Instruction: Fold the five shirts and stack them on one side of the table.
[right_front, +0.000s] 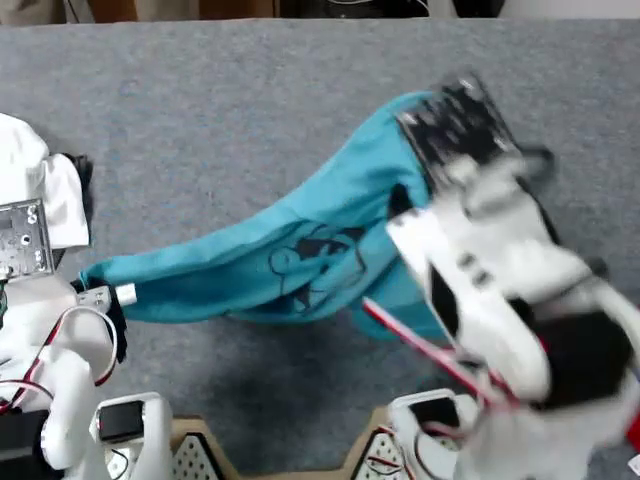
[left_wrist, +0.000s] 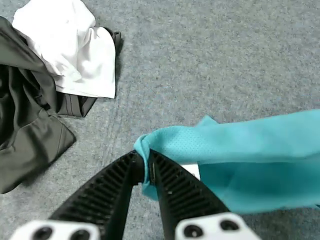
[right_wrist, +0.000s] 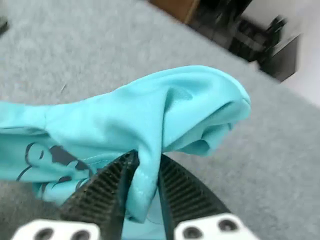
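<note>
High view: the right arm (right_front: 500, 300) rears up nearest, at the near right, its jaws pinching the far-right end of a teal shirt (right_front: 300, 260). The left arm (right_front: 60, 390), low at the near left, holds the other end over the grey tabletop (right_front: 200, 110). Left wrist view: jaws clamped tight on a bunched corner, with a white shirt (left_wrist: 70, 50) and a black shirt (left_wrist: 25, 115) heaped beyond. Right wrist view: jaws closed on a fold. This looks like spreading the shirt out; next it needs laying flat.
</note>
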